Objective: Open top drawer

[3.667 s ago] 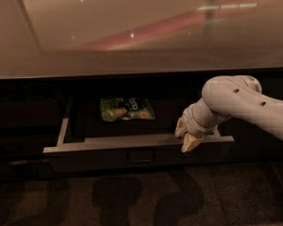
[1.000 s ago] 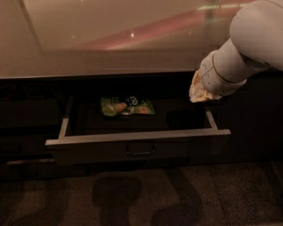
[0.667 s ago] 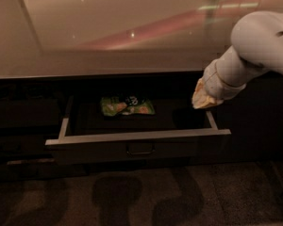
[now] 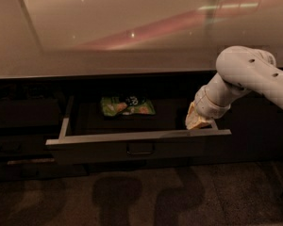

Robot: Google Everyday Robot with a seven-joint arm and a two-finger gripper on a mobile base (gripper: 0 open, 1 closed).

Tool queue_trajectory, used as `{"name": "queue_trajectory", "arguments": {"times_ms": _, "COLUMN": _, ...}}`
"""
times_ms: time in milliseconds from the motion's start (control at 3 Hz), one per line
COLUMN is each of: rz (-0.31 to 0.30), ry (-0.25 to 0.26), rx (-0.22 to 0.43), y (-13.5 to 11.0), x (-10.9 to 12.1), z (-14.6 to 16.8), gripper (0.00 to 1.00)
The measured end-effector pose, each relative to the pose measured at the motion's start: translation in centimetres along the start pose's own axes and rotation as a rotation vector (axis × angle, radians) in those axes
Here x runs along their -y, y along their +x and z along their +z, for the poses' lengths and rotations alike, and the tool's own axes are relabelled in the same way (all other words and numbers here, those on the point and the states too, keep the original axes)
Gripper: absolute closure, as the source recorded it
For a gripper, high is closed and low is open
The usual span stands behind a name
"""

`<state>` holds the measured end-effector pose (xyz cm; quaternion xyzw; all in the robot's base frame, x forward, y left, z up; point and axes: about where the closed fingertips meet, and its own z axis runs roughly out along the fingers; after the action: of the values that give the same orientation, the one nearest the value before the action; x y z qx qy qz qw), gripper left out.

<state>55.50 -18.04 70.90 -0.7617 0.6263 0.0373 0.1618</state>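
The top drawer [image 4: 99,150] stands pulled out under the counter, with a dark grey front, a light grey top rim [image 4: 132,137] and a small dark loop handle [image 4: 140,148] at its centre. A green snack bag [image 4: 127,106] lies on its floor towards the back. My gripper [image 4: 197,121] hangs from the white arm [image 4: 247,74] at the drawer's right end, just above the rim and close to the right side wall.
A wide glossy beige countertop [image 4: 132,32] overhangs the drawer. Dark cabinet fronts [image 4: 19,117] sit to the left and right. Dark carpet floor [image 4: 141,192] lies in front, with shadows on it.
The drawer stays open. My gripper, which had lifted up and away to the right, has come back down and left to the drawer's right end near the rim.
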Motion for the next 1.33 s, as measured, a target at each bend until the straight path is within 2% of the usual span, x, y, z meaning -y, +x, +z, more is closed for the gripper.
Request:
{"name": "queue_trajectory", "arguments": {"times_ms": 667, "rz": -0.003, "ry": -0.018, "rx": 0.013, "y": 0.1, "x": 0.0, "z": 0.5, "gripper": 1.00}}
{"name": "queue_trajectory", "arguments": {"times_ms": 1000, "rz": -0.070, "ry": -0.018, "rx": -0.026, "y": -0.7, "x": 0.4, "z": 0.8, "gripper": 1.00}}
{"name": "queue_trajectory", "arguments": {"times_ms": 1333, "rz": -0.041, "ry": -0.048, "rx": -0.018, "y": 1.2, "x": 1.4, "z": 1.8, "gripper": 1.00}}
